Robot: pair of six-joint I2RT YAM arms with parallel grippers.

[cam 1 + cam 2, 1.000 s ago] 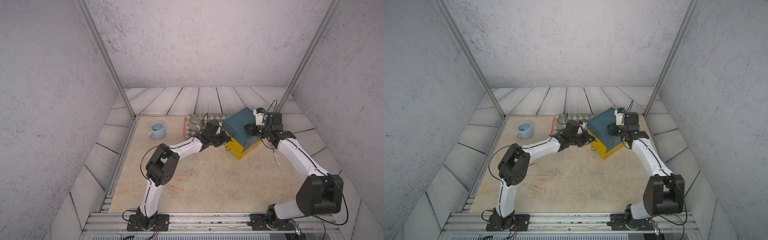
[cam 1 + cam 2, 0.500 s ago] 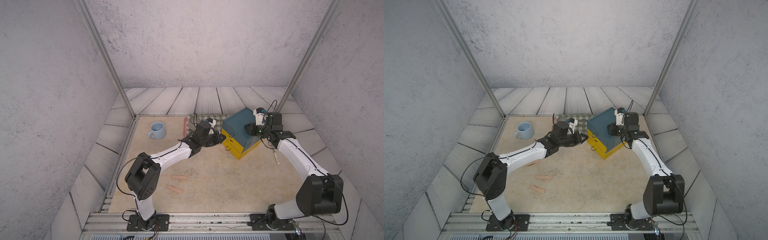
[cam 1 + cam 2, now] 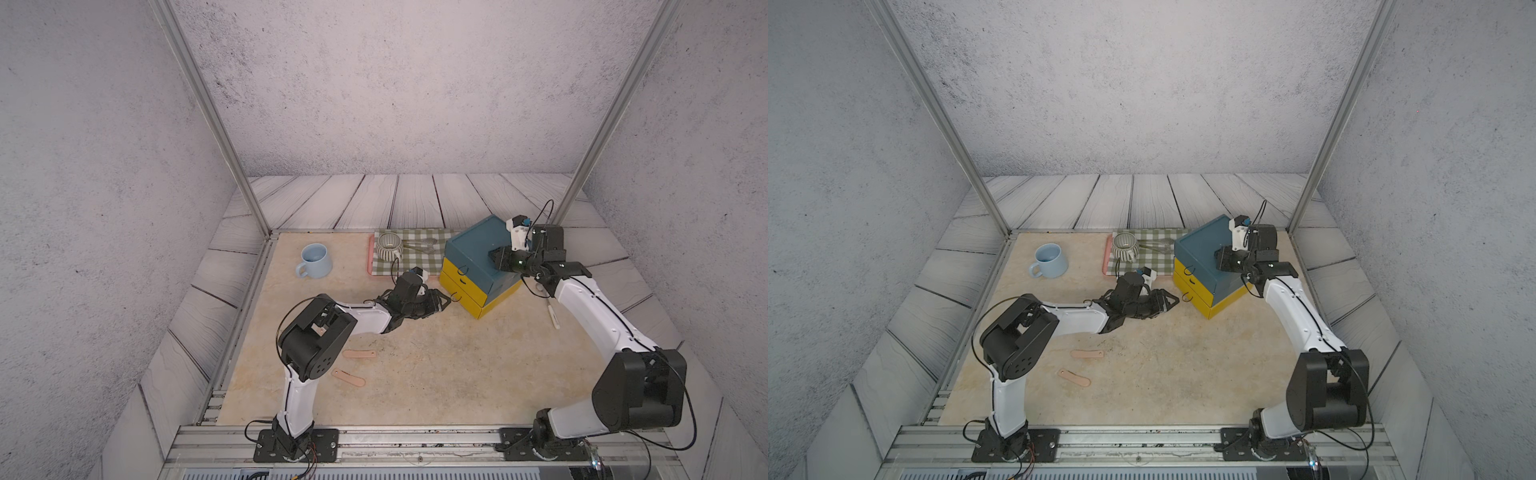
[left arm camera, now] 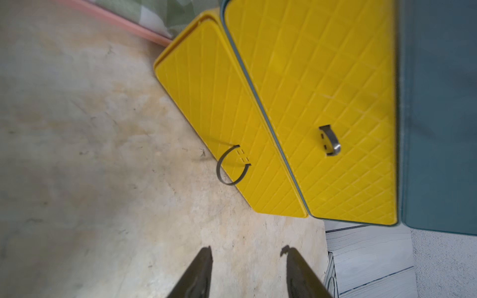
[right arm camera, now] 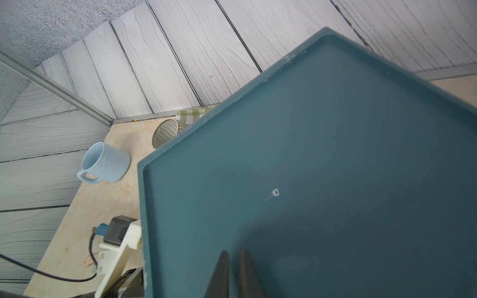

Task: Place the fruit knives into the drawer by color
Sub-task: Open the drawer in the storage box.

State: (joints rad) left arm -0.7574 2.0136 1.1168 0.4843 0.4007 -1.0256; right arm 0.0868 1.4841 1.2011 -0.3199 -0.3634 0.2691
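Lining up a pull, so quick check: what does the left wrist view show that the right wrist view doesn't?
Left wrist only: two yellow fronts, their ring pulls, and the left gripper, open and empty. Right wrist only: the blue mug, the striped cup and the right gripper, shut over the drawer. Both: the drawer, the checkered cloth, the beige table.

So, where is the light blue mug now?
In both top views the light blue mug stands on the table, near its far edge, left of the pink tray and not touching it.
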